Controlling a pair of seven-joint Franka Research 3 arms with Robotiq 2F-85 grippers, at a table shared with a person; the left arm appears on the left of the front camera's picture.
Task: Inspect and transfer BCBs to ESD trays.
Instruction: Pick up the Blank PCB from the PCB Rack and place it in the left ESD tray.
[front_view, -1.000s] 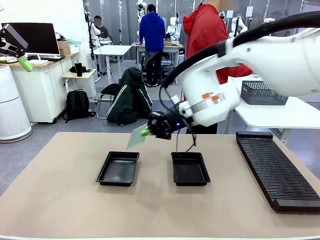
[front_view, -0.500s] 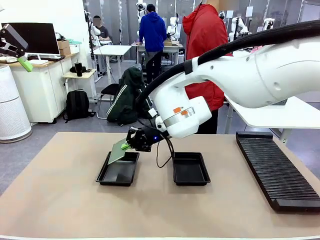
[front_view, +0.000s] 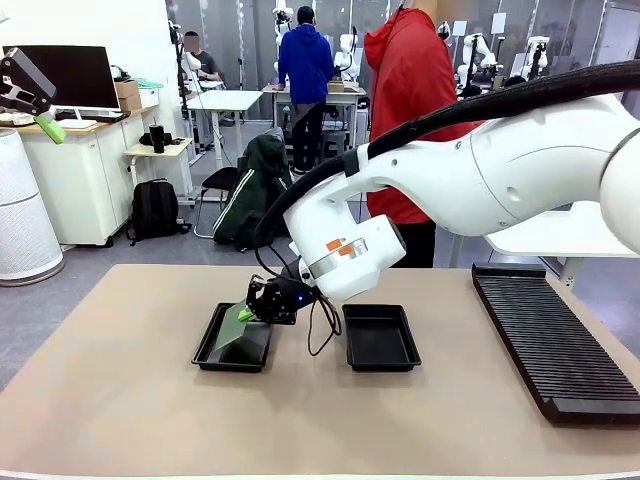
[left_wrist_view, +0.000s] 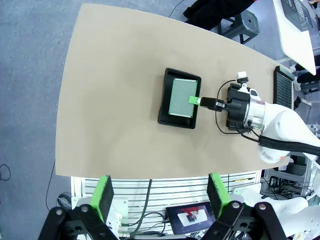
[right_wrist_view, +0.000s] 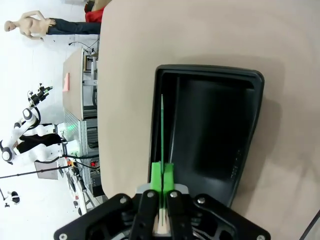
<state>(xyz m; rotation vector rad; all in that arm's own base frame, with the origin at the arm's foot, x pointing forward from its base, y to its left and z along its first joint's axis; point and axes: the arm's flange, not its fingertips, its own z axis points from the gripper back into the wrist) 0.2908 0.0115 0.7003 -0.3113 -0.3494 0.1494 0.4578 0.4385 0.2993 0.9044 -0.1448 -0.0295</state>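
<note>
Lowering now. Front: R gripper (front_view: 246, 312), pinching BCB (front_view: 232, 326), has swung from mid-air down to left ESD tray (front_view: 203, 352); release likely next. L wrist: L gripper (left_wrist_view: 160, 196) spread, BCB (left_wrist_view: 181, 97) over tray. R wrist: BCB (right_wrist_view: 162, 130) edge-on, tilted.

- The right arm (front_view: 480, 170) comes in from the right and reaches across the middle, its wrist angled down and to the left.
- The right end effector (front_view: 246, 312) has its green pads pinched together on the edge of a BCB (front_view: 232, 328).
- The left end effector (left_wrist_view: 161, 195) is held high and looks down at a slant, its fingers (left_wrist_view: 104, 196) spread wide.
</note>
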